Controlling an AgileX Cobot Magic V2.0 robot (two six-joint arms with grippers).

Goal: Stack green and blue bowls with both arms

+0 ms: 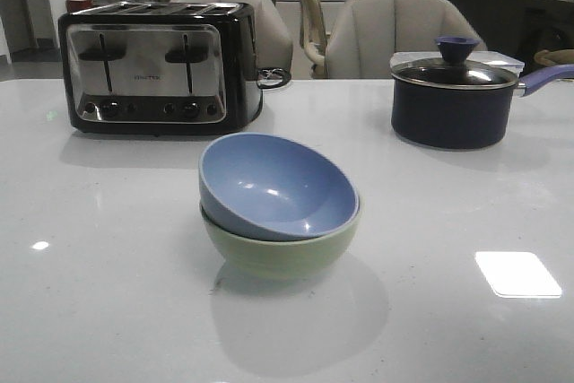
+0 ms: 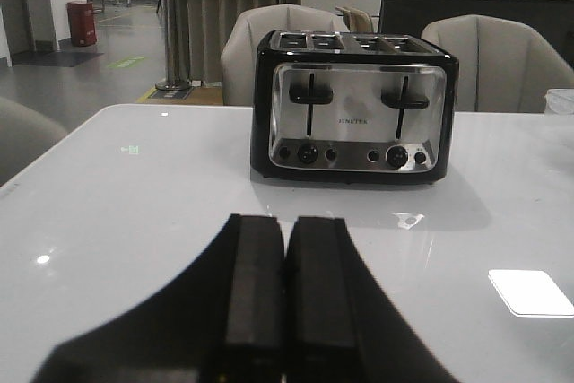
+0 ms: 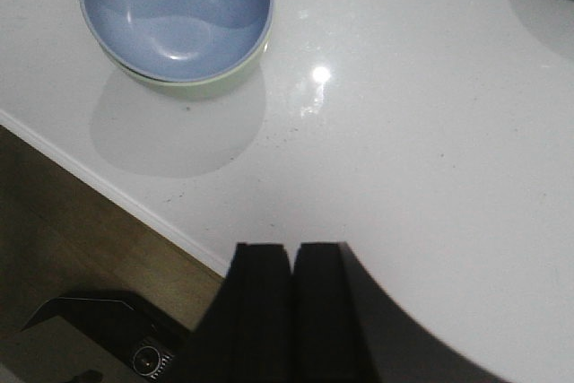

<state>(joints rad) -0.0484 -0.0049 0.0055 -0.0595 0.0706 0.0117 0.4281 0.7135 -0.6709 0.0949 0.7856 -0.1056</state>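
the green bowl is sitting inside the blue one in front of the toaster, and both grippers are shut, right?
Reversed: the front view shows the blue bowl inside the green bowl. The toaster and shut left gripper and right gripper are as said.

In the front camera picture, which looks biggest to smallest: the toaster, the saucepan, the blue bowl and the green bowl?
1. Toaster, largest.
2. Saucepan and blue bowl: similar apparent size, and the bowl sits nearer the camera, so I won't rank them.
3. Green bowl shows least, but only because the blue bowl sits tilted inside it, hiding most of it.
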